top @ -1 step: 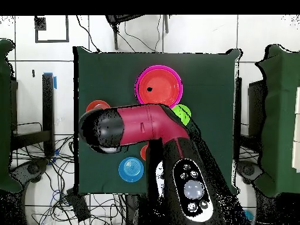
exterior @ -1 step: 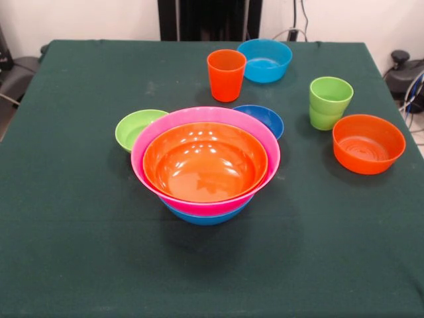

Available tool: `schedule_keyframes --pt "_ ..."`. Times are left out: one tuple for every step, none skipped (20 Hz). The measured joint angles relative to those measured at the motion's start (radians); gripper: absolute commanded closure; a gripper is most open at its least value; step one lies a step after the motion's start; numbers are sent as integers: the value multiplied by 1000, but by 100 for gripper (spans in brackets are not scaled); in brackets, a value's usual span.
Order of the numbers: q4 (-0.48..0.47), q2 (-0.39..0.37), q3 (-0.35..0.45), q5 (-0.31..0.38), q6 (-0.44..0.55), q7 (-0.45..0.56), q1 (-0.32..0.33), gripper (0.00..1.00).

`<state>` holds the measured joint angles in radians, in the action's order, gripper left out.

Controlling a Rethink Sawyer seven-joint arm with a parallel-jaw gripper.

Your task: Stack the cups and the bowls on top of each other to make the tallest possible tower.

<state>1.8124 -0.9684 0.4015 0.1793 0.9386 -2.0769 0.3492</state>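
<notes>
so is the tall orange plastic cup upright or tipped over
Upright: the tall orange plastic cup stands on its base on the green tablecloth, open mouth up.

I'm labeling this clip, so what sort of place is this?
Probably a robotics lab: a red and black robot arm reaches over a green-covered table of plastic bowls, with loose cables across a tiled floor.

Bright, even light from above; white glare spots glint inside the top orange bowl point(exterior @ -1 step: 205, 162), and soft shadows pool beneath things on the table point(exterior @ -1 step: 79, 238).
</notes>
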Motion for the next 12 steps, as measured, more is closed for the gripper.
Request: schedule_keyframes --pt "0 7 -4 0 -3 0 0 0" --pt "0 20 -11 0 -11 0 0 0" --pt "0 39 -22 0 -27 0 0 0" --pt "0 51 -28 0 -36 0 0 0" --pt "0 61 -33 0 -45 0 0 0" --pt "0 71 -38 0 -54 0 0 0" --pt "-1 81 -42 0 -62 0 0 0" --pt "-1 85 -44 1 -66 0 0 0" --pt "-1 90 -46 3 -69 0 -1 0" --pt "-1 98 -50 7 -75 0 -1 0" --pt "-1 112 -57 16 -84 0 -4 0" --pt "-1 121 -63 22 -90 0 -6 0"
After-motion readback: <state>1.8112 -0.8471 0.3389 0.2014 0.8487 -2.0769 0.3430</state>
